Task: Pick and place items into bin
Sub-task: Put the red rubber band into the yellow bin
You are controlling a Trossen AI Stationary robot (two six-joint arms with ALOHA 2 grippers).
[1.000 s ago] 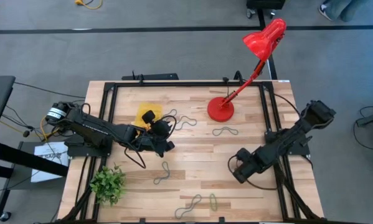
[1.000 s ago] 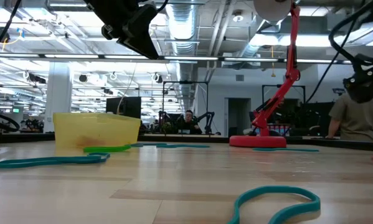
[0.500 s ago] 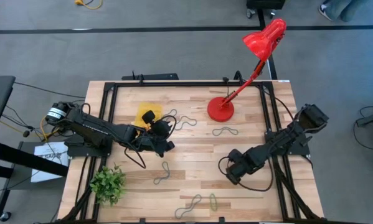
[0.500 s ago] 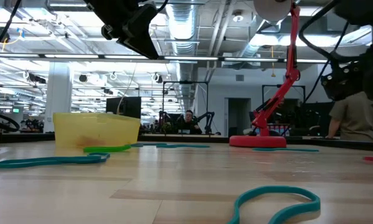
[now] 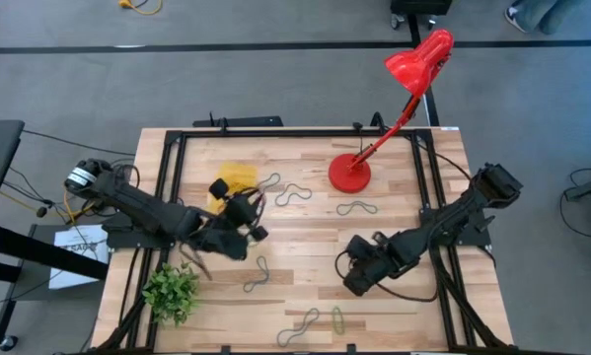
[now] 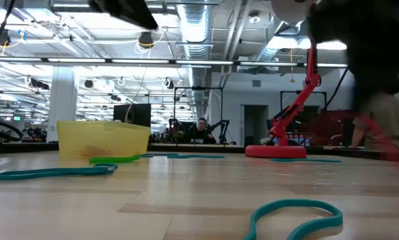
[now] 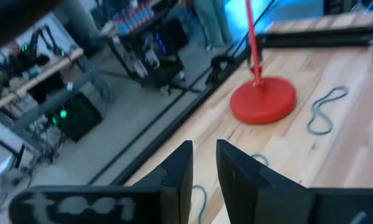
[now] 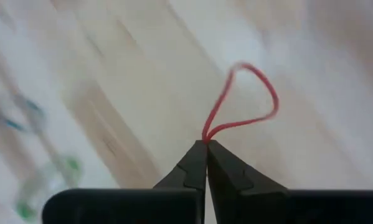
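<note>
We see the right gripper (image 8: 205,144) pinched tight on a red band (image 8: 245,102), a thin cord that curls from the fingertips into an open loop above pale wood. From above, that gripper (image 5: 357,279) sits over the table (image 5: 305,237) right of centre, toward the near edge. The bin (image 5: 238,178) lies at the far left of the table: a small, low-walled tray of see-through yellow plastic, squared off at the corners. The left gripper (image 5: 244,219) hangs just on its near side; its dark fingers (image 7: 180,168) stand a narrow gap apart with nothing between them. More bands lie scattered on the planks, thin and squiggly: a grey one (image 5: 357,208) near the lamp (image 5: 350,174), whose base is a glossy red disc with a slim stem, and another (image 5: 257,275) mid-table. A green one (image 5: 338,319) rests at the near edge. A leafy plant (image 5: 171,290) sits at the near left.
</note>
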